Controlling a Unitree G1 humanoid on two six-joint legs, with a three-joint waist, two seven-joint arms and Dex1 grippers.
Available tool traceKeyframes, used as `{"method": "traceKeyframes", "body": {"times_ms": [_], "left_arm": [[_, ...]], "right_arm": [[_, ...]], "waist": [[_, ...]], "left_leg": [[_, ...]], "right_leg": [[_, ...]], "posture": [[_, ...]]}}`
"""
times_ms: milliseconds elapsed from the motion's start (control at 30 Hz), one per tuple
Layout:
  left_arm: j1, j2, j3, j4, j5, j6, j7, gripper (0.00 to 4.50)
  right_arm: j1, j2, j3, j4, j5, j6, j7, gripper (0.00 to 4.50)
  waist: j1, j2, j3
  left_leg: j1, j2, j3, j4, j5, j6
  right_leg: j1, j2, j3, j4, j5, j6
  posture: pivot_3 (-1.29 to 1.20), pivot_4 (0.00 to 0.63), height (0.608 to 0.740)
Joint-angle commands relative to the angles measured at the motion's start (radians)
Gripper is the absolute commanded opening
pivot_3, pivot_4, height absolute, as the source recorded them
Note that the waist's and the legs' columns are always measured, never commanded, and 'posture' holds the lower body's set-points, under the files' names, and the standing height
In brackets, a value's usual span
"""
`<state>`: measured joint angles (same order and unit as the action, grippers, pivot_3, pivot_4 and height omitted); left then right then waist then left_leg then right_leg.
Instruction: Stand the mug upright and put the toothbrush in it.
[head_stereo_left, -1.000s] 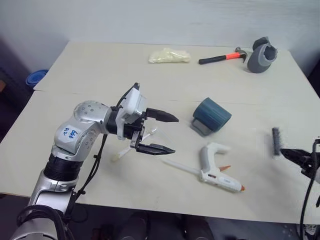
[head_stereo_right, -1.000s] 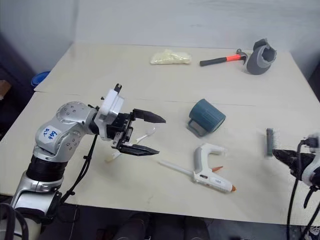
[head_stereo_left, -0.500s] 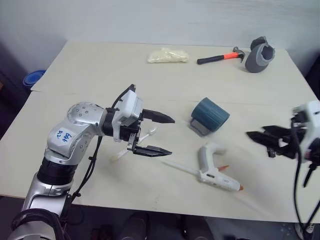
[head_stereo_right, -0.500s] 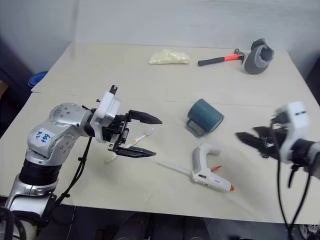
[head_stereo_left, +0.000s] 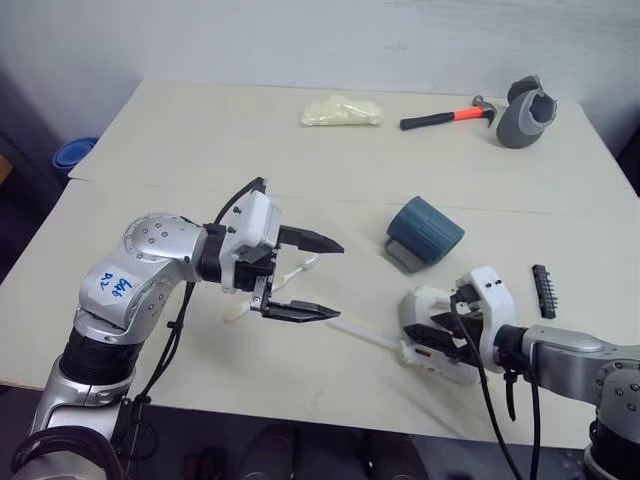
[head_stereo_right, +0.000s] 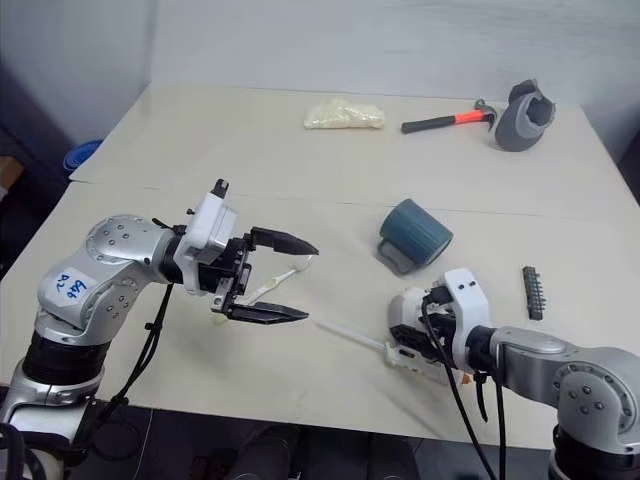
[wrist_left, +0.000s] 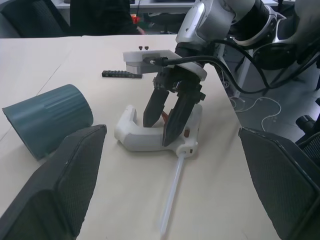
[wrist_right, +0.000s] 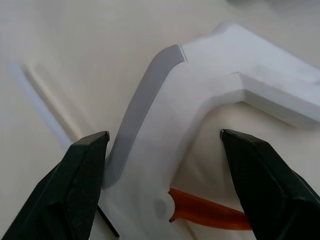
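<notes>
Right gripper (head_stereo_left: 436, 338) now over glue gun (head_stereo_left: 425, 322), mug (head_stereo_left: 425, 230) sideways

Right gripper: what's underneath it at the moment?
The right gripper hangs open over the white glue gun, one finger to each side of its grip. The orange trigger shows between them. Most of the gun's body lies hidden under the gripper in the head views.

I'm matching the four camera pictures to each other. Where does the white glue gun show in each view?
Left eye view: glue gun low, right of centre, under the right gripper.
Right eye view: same spot, below the mug.
Left wrist view: centre, right gripper's fingers over it.
Right wrist view: close up, between the fingers.
Shared landmark in the wrist views: its orange trigger.
</notes>
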<state>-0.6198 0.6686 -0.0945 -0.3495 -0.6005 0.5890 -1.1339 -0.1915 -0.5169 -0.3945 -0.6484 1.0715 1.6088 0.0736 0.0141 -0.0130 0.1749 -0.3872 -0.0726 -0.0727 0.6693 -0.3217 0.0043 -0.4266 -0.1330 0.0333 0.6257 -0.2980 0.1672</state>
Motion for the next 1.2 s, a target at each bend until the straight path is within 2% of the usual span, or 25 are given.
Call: {"method": "traceKeyframes", "body": {"times_ms": [33,167,267,433,600,667,767,800,933,1067,1200], "left_arm": [[-0.006,0.010,0.025,-0.035,-0.014,-0.004,0.008,4.50],[-0.014,0.016,0.028,-0.025,-0.014,-0.006,0.004,4.50],[-0.022,0.019,0.026,-0.015,-0.008,-0.015,-0.002,4.50],[-0.032,0.017,0.029,0.003,-0.005,-0.023,-0.003,4.50],[-0.025,0.014,0.025,0.006,-0.002,-0.031,-0.005,4.50],[-0.030,0.006,0.019,0.015,0.001,-0.037,-0.007,4.50],[-0.038,-0.009,0.010,0.026,0.001,-0.044,-0.009,4.50],[-0.043,-0.019,0.005,0.029,-0.002,-0.047,-0.010,4.50],[-0.070,-0.058,-0.007,0.052,0.001,-0.064,-0.012,4.50],[-0.115,-0.100,-0.010,0.087,0.008,-0.073,-0.004,4.50],[-0.136,-0.108,-0.011,0.110,0.018,-0.083,-0.013,4.50]], "right_arm": [[-0.023,0.061,0.050,0.021,0.032,0.006,-0.031,3.72],[-0.085,0.105,0.106,0.064,-0.030,0.006,-0.054,3.72],[-0.106,0.123,0.123,0.083,-0.055,0.006,-0.046,3.14],[-0.101,0.102,0.130,0.079,-0.088,0.006,-0.019,1.77],[-0.108,0.071,0.101,0.074,-0.088,0.006,0.012,1.77],[-0.154,0.004,0.040,0.102,-0.101,0.005,0.039,1.77],[-0.220,-0.142,-0.050,0.193,-0.148,-0.024,0.078,1.77],[-0.232,-0.226,-0.076,0.257,-0.178,-0.056,0.107,1.77],[-0.275,-0.433,-0.100,0.526,-0.299,-0.209,0.205,1.77],[-0.329,-0.484,-0.068,0.803,-0.422,-0.364,0.241,1.77],[-0.355,-0.465,-0.049,0.878,-0.467,-0.432,0.277,1.77]], "waist": [[-0.007,0.000,0.000],[-0.023,0.000,0.000],[-0.026,0.000,0.000],[-0.024,0.000,0.000],[-0.021,0.000,0.000],[-0.018,0.000,0.000],[-0.011,0.001,0.001],[-0.006,0.002,0.001],[0.004,0.002,0.001],[-0.004,0.002,0.001],[-0.020,0.003,0.001]], "left_leg": [[0.000,0.000,0.000,0.000,0.000,0.000],[0.001,0.001,0.000,-0.001,0.000,0.000],[0.001,0.001,0.000,-0.002,0.000,-0.001],[0.001,0.001,0.000,-0.002,0.000,-0.001],[0.001,0.001,0.000,-0.002,0.000,-0.001],[0.001,0.001,0.000,-0.002,0.000,-0.001],[0.000,-0.001,0.000,-0.002,0.000,0.000],[-0.001,-0.002,0.000,0.000,0.000,0.000],[-0.001,-0.001,0.001,-0.002,0.001,0.001],[-0.001,-0.001,0.003,-0.003,0.001,0.001],[-0.001,-0.001,0.004,-0.003,0.001,0.001]], "right_leg": [[0.000,0.001,0.000,0.000,0.000,0.000],[0.000,0.001,0.000,0.001,0.000,0.000],[0.000,0.002,0.000,0.001,0.000,-0.001],[-0.001,0.001,0.000,0.000,0.000,-0.001],[-0.001,0.001,0.000,0.000,0.000,-0.001],[-0.001,0.001,0.000,0.000,0.000,-0.001],[-0.001,-0.001,0.000,0.000,0.000,0.000],[-0.001,-0.001,0.000,0.000,0.000,0.000],[-0.001,-0.001,-0.001,-0.003,0.000,0.000],[-0.001,0.000,0.000,-0.003,0.000,0.000],[-0.002,-0.001,0.000,-0.002,0.000,0.000]], "posture": [[0.00,0.150,0.740],[0.00,0.150,0.740],[0.00,0.150,0.740],[0.00,0.150,0.740],[0.00,0.150,0.740],[0.00,0.150,0.740],[0.00,0.150,0.740],[0.00,0.150,0.740],[0.00,0.150,0.740],[0.00,0.150,0.740],[0.00,0.150,0.740]]}}
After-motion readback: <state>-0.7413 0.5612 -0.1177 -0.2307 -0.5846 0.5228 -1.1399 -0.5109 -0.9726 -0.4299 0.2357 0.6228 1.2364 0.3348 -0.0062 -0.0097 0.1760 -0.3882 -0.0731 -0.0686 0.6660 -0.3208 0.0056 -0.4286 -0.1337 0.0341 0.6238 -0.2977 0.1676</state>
